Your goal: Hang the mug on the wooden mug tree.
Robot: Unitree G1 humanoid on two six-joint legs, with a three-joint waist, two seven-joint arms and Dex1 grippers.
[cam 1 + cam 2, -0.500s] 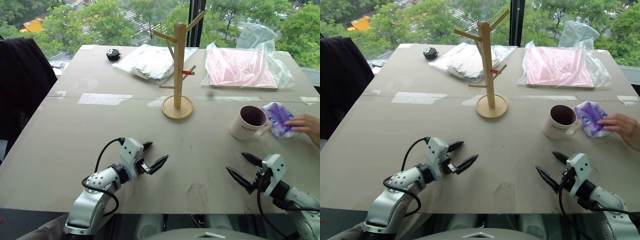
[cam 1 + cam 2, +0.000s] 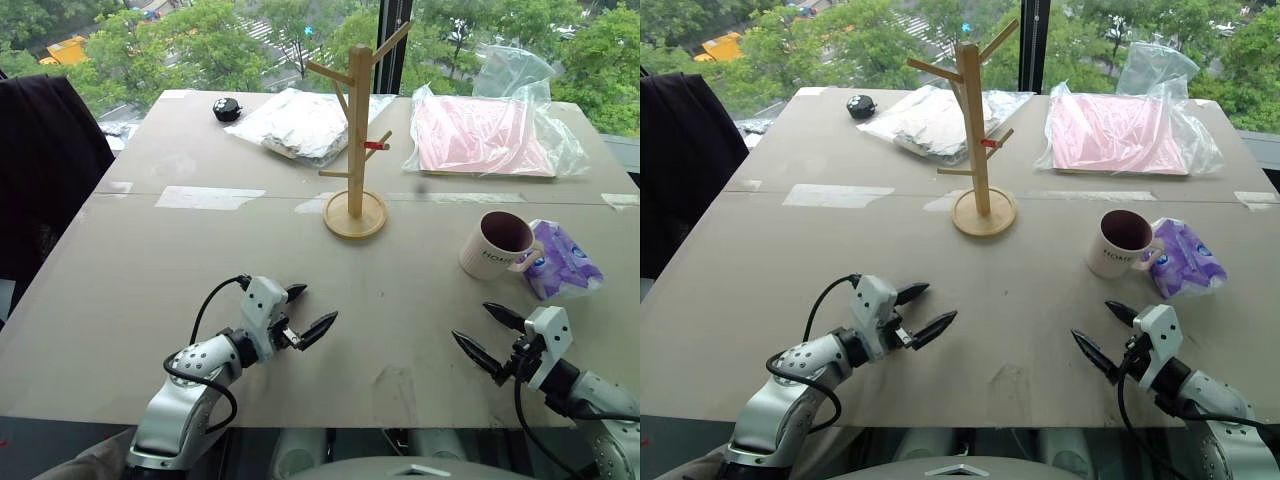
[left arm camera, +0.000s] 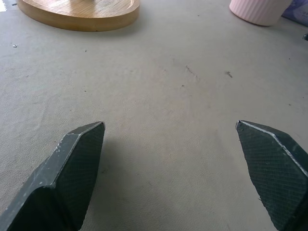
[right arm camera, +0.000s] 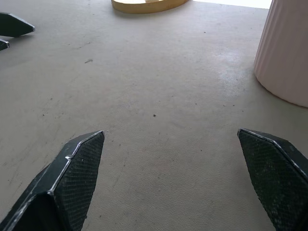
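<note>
mug (image 2: 497, 243) upright on worktop (image 2: 200, 270), well to the right of the wooden mug tree (image 2: 356, 140) and apart from it; dark inside facing up, lettering toward the robot, pale handle turned to the right and lying against a purple packet (image 2: 562, 260). mug tree standing mid-worktop on round base, pegs bare, one peg marked red on its right side. right gripper (image 2: 490, 335) released, jaws spread wide, low over worktop just short of the mug, nothing between fingers. left gripper (image 2: 308, 312) likewise released and empty, near the front edge, aimed toward tree base. plastic-wrapped bundles, one white (image 2: 300, 122) and one pink (image 2: 482, 135), plus a small black object (image 2: 227, 109) at far side, out of the way. step in hand, by judgement: reach for the mug with right gripper. advice: approach from the near side, clamp across the rim or wall rather than the handle, so handle loop stays free for a peg. avoid nudging the packet while closing, since mug could slide or tip. after lift, tilt so handle opening lines up with an upward-angled peg; probably the red-marked one. keep left gripper ready to steady the base if post rocks.
</note>
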